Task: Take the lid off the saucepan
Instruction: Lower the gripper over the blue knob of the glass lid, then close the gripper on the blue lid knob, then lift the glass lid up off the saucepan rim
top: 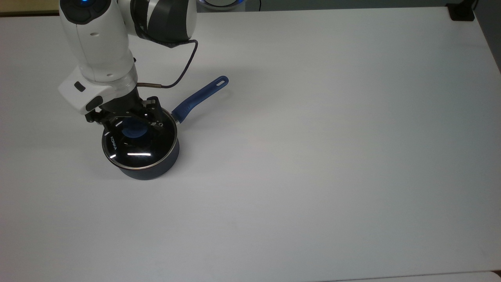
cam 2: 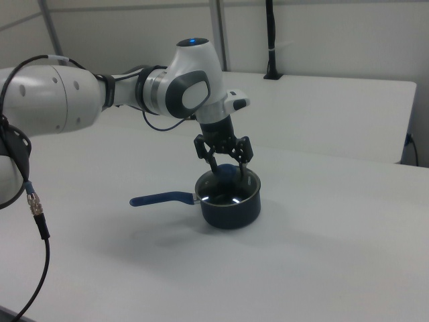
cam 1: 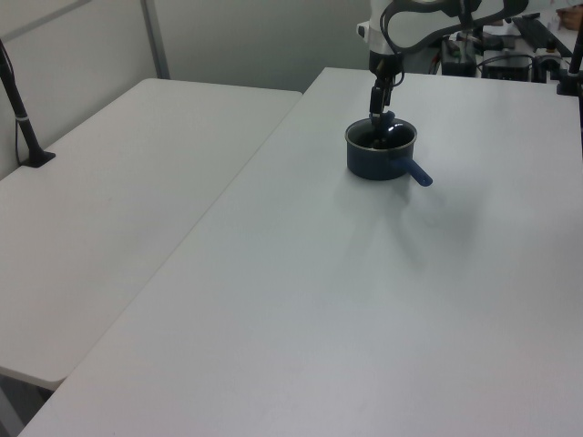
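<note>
The saucepan (top: pixel 150 169) is a small dark navy pot on the white table (top: pixel 313 156), with its long blue handle (top: pixel 200 96) pointing toward the top view's upper right. The glass lid (top: pixel 137 150) with white lettering rests on its rim. My gripper (top: pixel 131 120) has come down over the lid and is open, one finger on each side of the blue knob (top: pixel 135 130). In the right view the gripper (cam 2: pixel 227 165) straddles the knob (cam 2: pixel 226 172) above the saucepan (cam 2: pixel 231 208). The left view shows the gripper (cam 1: pixel 378 113) at the pot's (cam 1: pixel 378 160) far edge.
A black cable (top: pixel 184 66) loops from the wrist over the table behind the pot. A black block (top: pixel 462 11) sits at the top view's upper right corner. A second table (cam 1: pixel 118 182) with a black post (cam 1: pixel 20 105) lies at the left view's left.
</note>
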You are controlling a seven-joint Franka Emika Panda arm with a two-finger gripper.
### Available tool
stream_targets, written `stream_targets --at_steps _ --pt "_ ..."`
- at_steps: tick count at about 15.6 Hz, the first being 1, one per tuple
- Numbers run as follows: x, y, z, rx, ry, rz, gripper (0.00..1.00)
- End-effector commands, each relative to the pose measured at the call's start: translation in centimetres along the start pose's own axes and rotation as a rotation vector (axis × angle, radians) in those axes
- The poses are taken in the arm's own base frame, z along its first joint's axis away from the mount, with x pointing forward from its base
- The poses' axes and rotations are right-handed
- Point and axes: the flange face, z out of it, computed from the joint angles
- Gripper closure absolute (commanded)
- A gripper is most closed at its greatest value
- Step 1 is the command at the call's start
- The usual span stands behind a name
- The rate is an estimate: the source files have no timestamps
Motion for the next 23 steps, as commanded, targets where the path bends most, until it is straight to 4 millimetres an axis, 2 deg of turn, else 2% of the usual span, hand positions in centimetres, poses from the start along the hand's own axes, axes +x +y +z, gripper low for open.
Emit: stream_targets --at_steps 1,3,7,11,15,19,20,23 --pt "0.7 -0.9 -0.4 0.005 0.019 0.030 0.30" --pt "0.6 -0.8 -0.4 0.005 0.017 0.032 0.40" --pt "0.5 -0.9 -0.5 0.009 0.012 0.033 0.49" --pt "0.4 -0.8 -1.3 0.010 0.021 0.053 0.51" --pt "0.2 -0.7 -3.8 0.028 0.055 0.066 0.51" --pt "-0.6 -0.9 -7.3 0.060 0.087 0.082 0.51" --pt "-0.7 -1.3 -8.0 0.063 0.088 0.077 0.51" --pt "-0.1 -5.5 -9.6 0.076 0.096 0.073 0.51"
